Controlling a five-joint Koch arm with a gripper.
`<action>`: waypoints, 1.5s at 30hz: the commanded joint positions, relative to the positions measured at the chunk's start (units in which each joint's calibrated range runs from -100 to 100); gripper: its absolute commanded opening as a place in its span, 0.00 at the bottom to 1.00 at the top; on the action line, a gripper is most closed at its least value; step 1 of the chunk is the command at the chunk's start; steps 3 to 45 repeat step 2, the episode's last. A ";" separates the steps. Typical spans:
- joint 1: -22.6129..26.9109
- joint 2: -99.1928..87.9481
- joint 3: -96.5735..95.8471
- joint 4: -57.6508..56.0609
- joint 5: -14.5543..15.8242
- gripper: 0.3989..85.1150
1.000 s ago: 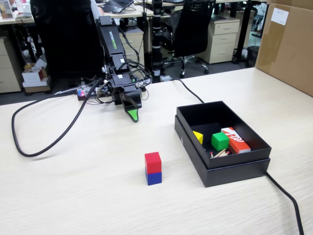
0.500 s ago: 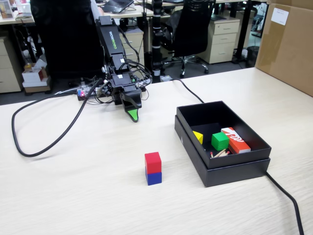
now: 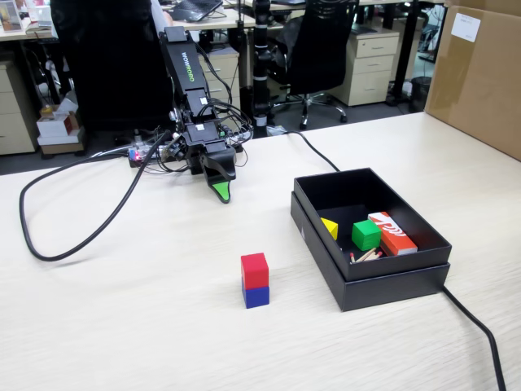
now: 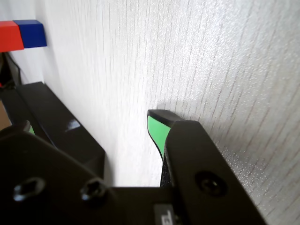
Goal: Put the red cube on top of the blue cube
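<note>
The red cube (image 3: 255,268) sits squarely on top of the blue cube (image 3: 256,296) on the pale wooden table, left of the black box. In the wrist view the pair shows at the top left, red cube (image 4: 10,36) beside blue cube (image 4: 31,33), as that picture lies on its side. My gripper (image 3: 220,189) hangs low over the table at the back, far from the cubes. Its jaws stand apart and hold nothing. In the wrist view (image 4: 93,125) one green-padded finger (image 4: 157,130) shows at the right.
An open black box (image 3: 370,273) at the right holds a green cube (image 3: 366,235), a yellow piece (image 3: 330,227) and an orange-red and white box (image 3: 392,232). Black cables (image 3: 77,240) loop over the table's left. A cardboard box (image 3: 480,73) stands at the far right.
</note>
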 commanded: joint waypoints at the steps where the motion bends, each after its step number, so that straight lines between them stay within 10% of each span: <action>1: 0.00 0.11 -0.93 -1.12 -0.15 0.57; 45: 0.00 0.11 -0.93 -1.12 -0.15 0.57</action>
